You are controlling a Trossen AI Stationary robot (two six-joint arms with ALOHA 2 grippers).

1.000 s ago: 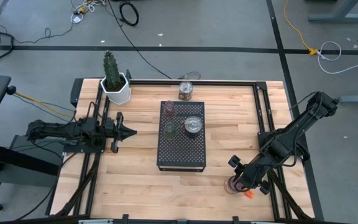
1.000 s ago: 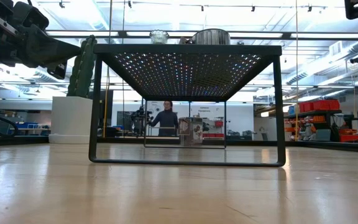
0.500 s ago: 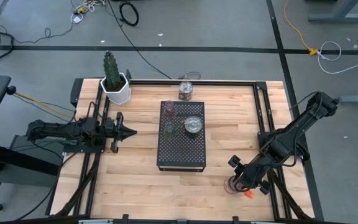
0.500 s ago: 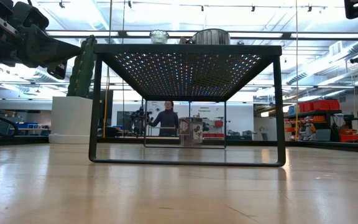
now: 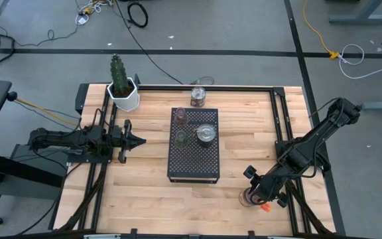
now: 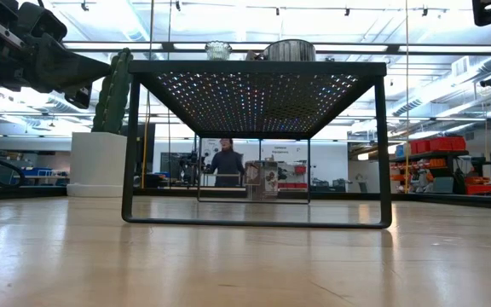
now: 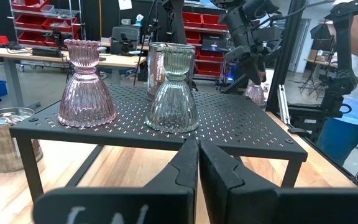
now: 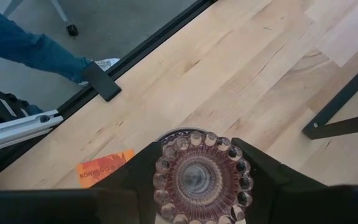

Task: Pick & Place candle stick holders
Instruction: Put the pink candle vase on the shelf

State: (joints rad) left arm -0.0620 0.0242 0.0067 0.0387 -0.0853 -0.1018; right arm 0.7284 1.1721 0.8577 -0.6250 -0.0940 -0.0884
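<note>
Right gripper stands over a pink holder at the near right corner of the table, its fingers bracketing the scalloped rim on both sides; whether they press the glass or merely flank it cannot be told from the wrist view. To do this step well, the fingers should close evenly across the rim's widest line so the ribbed glass does not twist, and the lift should run straight up before any sideways travel. An orange tag lies on the wood just beside the holder, and the black frame rail runs close along the outer side, so room is tight there and open only toward the table's middle. Farther in, the perforated black stand carries a second pink holder, a green holder and a wider silvery one; its near half is bare. Left gripper, fingers pressed together, waits at the left, pointed toward the stand. Beyond the stand sits another holder, and a potted cactus marks the far left corner.
</note>
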